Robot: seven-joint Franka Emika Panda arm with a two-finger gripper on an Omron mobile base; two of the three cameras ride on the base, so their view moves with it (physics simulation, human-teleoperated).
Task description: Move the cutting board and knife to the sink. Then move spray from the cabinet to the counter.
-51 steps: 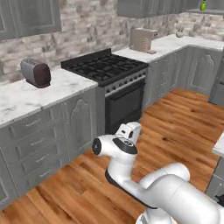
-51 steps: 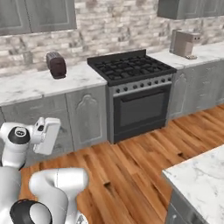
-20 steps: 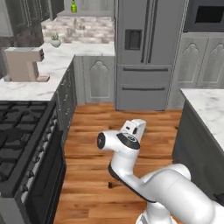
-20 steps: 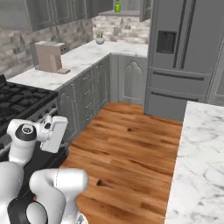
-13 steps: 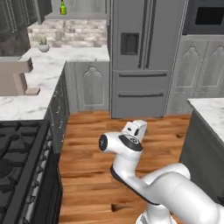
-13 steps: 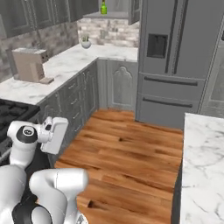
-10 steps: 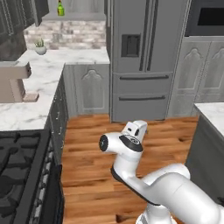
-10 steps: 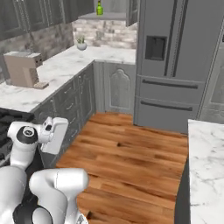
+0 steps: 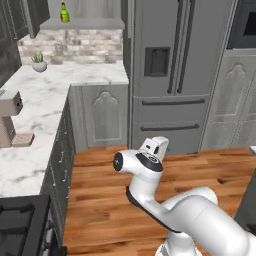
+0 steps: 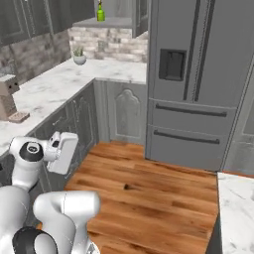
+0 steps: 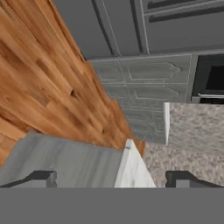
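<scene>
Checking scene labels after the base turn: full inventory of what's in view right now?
spray: 1, green bottle, on high pale shelf, far corner
cabinet: 1, grey, its shelf bears the spray
counter: 1, white marble, L-shaped run on the left
potted plant: 1, green in pale pot, on counter near the corner
coffee machine: 1, beige, on counter, left
fridge: 1, grey, ahead
stove: 1, black, lower left
floor: wood, brown
gripper: 1, dark tips, open, holding nothing

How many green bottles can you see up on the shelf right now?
1: the spray stands on the pale shelf above the stone backsplash, at the far end of the counter. More could be hidden beyond the frame.
</scene>
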